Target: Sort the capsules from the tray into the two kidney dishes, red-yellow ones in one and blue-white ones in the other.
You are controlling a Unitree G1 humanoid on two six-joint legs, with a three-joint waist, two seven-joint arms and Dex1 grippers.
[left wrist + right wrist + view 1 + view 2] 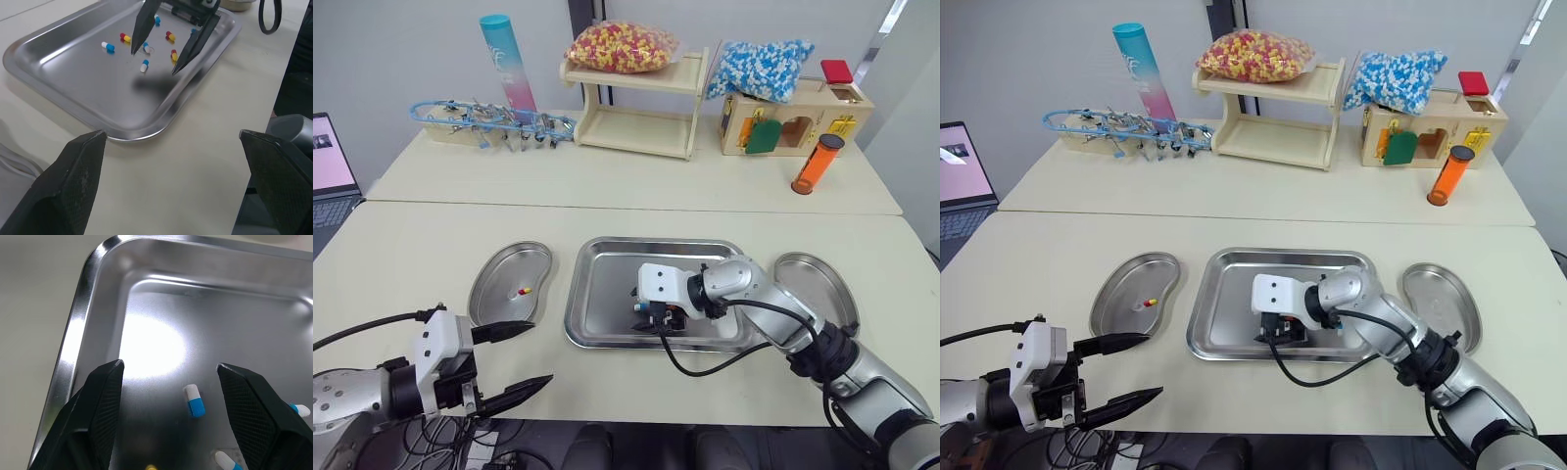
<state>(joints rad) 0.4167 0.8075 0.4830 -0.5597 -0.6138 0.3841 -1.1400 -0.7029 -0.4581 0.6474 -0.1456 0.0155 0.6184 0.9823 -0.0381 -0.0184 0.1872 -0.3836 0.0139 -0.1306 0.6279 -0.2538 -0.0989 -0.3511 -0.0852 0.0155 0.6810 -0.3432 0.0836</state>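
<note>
A rectangular steel tray (607,294) of loose capsules sits on the pale surface (411,255). The right pincer (168,367) hangs low inside the tray, toward its front rim, fingers spread and empty. A blue-white capsule (194,400) lies flat on the tray floor, seen between those fingers, its long axis roughly across their closing line. The left pincer (540,353), also spread and empty, hovers off the tray's front left corner, farther away. Left of the tray, a steel kidney-shaped dish (499,279) holds one red-yellow capsule (522,292); a matching dish (818,284) lies to the tray's right.
</note>
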